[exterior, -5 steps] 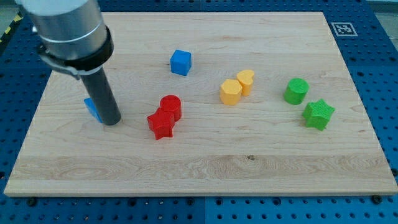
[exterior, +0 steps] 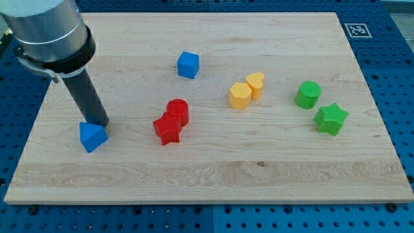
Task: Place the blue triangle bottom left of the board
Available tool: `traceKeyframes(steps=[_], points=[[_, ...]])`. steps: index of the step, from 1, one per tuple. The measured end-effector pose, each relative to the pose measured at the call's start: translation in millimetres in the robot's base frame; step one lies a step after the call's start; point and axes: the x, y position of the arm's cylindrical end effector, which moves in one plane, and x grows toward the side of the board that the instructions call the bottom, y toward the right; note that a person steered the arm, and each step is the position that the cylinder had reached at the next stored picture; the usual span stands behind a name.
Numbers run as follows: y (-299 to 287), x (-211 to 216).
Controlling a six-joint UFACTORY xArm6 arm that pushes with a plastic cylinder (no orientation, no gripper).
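Pushing step under way: tip touching blue triangle at its far-right edge, left side of table. No jaws on end effector. Needing further near-left shove.
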Motion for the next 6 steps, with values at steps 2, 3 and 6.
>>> traceKeyframes(steps=[2,3,6], points=[[0.0,7.4],[0.0,40.4],[-9.4,-113.9]])
